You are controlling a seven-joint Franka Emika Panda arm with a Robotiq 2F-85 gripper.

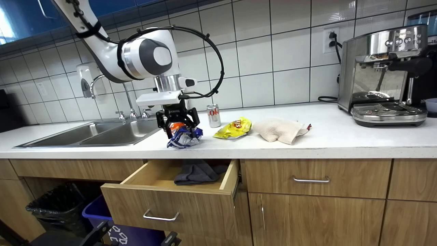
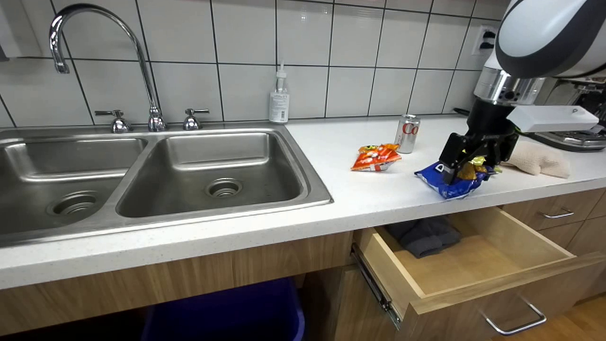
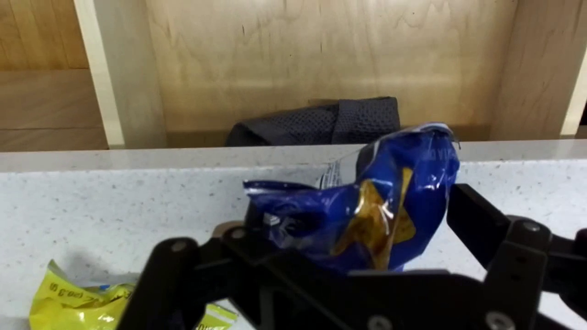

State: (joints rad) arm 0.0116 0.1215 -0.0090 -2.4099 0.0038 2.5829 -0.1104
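My gripper (image 1: 181, 134) points down at the countertop with its fingers spread wide around a crumpled blue chip bag (image 2: 450, 190). In the wrist view the blue bag (image 3: 424, 183) fills the gap; the right finger (image 3: 479, 224) is at its edge, and the left fingertip is partly hidden behind it. Close by lie an orange snack bag (image 2: 377, 157), a yellow snack bag (image 1: 235, 128) and a silver soda can (image 1: 214, 117), which stands upright. A beige cloth (image 1: 280, 130) lies beyond the yellow bag.
Below the counter edge, a wooden drawer (image 1: 167, 189) is pulled out, with a dark grey cloth (image 2: 423, 237) inside. A double steel sink (image 2: 312, 189) and faucet (image 2: 142, 61) stand beside. A coffee machine (image 1: 382, 75) is on the counter; a blue bin (image 1: 136, 235) sits underneath.
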